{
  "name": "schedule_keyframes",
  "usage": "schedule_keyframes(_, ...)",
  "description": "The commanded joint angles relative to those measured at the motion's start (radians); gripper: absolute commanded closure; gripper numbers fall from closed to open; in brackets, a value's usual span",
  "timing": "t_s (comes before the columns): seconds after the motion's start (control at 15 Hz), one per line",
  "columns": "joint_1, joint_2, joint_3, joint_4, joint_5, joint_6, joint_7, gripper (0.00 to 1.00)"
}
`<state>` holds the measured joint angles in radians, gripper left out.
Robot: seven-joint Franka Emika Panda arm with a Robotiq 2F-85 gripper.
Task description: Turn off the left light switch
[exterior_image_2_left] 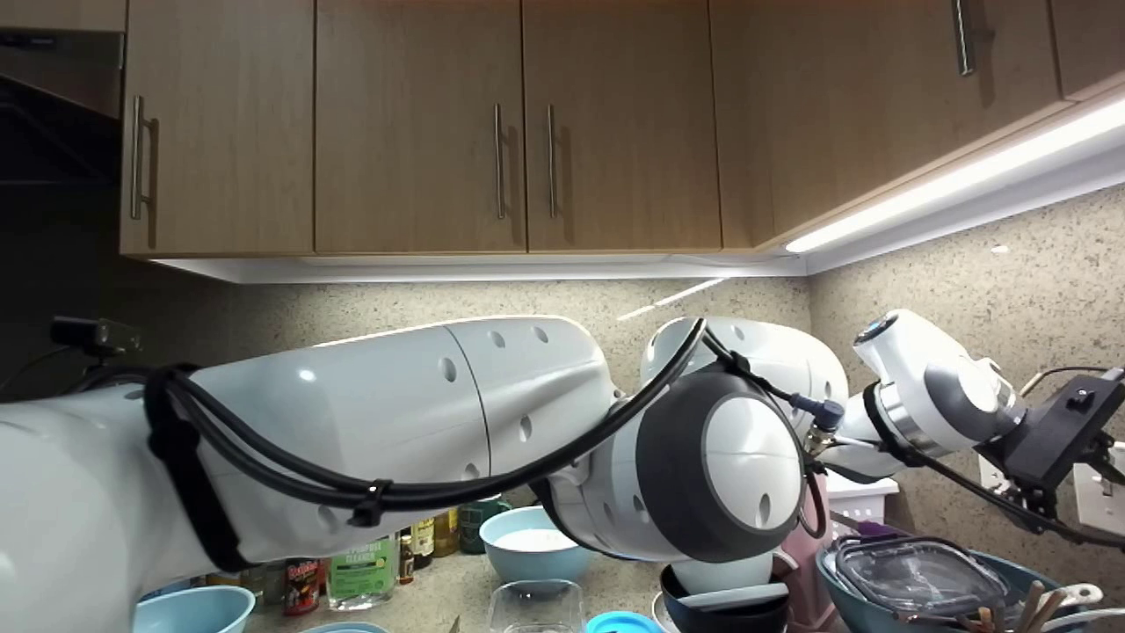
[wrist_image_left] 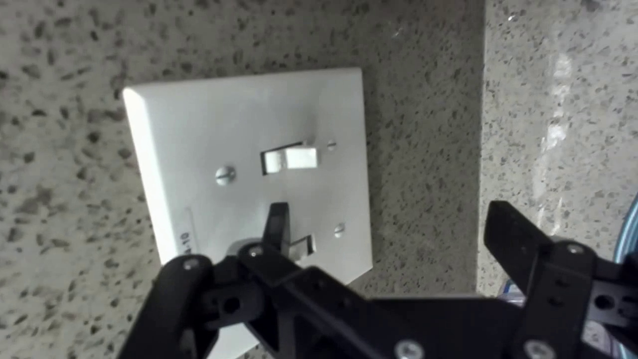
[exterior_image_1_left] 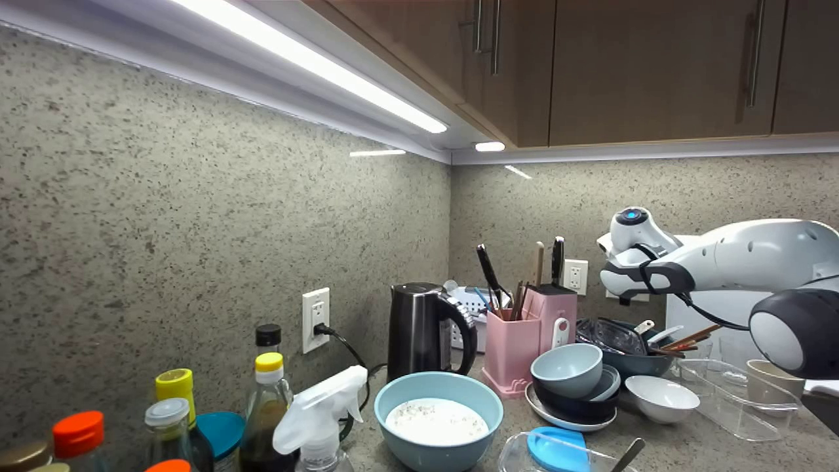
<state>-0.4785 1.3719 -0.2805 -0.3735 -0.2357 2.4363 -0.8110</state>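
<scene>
The robot's gripper [wrist_image_left: 391,212], fingers spread wide and holding nothing, faces a white wall plate [wrist_image_left: 214,124] whose lower light switch [wrist_image_left: 300,249] in the wrist view lies just beyond one finger, partly hidden by it, contact impossible to tell.

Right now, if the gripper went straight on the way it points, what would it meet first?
Probably the white switch plate: in the wrist view, one finger of the open gripper overlaps it near the lower switch. Depth is unclear.

White rounded arm [exterior_image_2_left: 387,400], dark joint bands [exterior_image_2_left: 672,462], black cables [exterior_image_2_left: 466,494], black claw [wrist_image_left: 388,212], silver screws [wrist_image_left: 409,349]
</scene>
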Motion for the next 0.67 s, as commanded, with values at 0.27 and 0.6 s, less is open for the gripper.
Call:
schedule_keyframes(0.27, -0.001, -0.001, 0.009, 0.004, -0.014, -0.075, 0.015, 0.0)
schedule_keyframes(0.6, 0.002, -0.048, 0.02, -0.005, -0.008, -0.037, 0.018, 0.0)
